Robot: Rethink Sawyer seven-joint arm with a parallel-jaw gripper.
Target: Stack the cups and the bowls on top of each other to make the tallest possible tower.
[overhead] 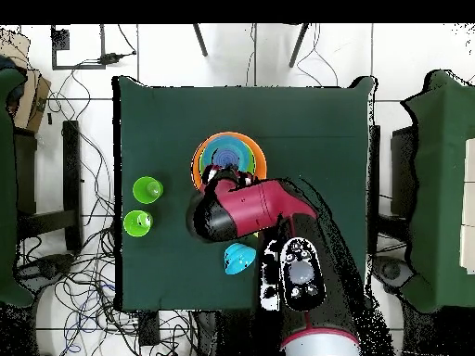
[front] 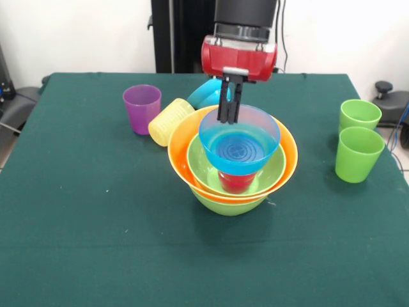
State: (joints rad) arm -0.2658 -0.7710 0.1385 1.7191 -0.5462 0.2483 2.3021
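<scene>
At the middle of the green counter (front: 77, 256) stands the tower (front: 233, 167): a lime green bowl (front: 227, 203) at the bottom, the orange bowl (front: 182, 144) in it, a second lime green bowl (front: 201, 167) inside that and a red cup (front: 235, 181) at its centre. The gripper (front: 229, 102) comes down from twelve o'clock with its jaws clenched on the far rim of a blue bowl (front: 239, 144), which seems to rest on the red cup, though I can't be sure they touch. At ten o'clock from the tower stands the purple cup (front: 142, 107) with the yellow cup (front: 169, 121) tipped on its side beside it, another blue bowl (front: 206, 94) lies behind the gripper, and two light green cups (front: 358, 142) stand at three o'clock.

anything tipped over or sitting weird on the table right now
Yes. The pale yellow cup lies on its side against the orange bowl, and a second blue bowl behind the tower is tipped on edge. The purple cup and both green cups stand upright.
</scene>
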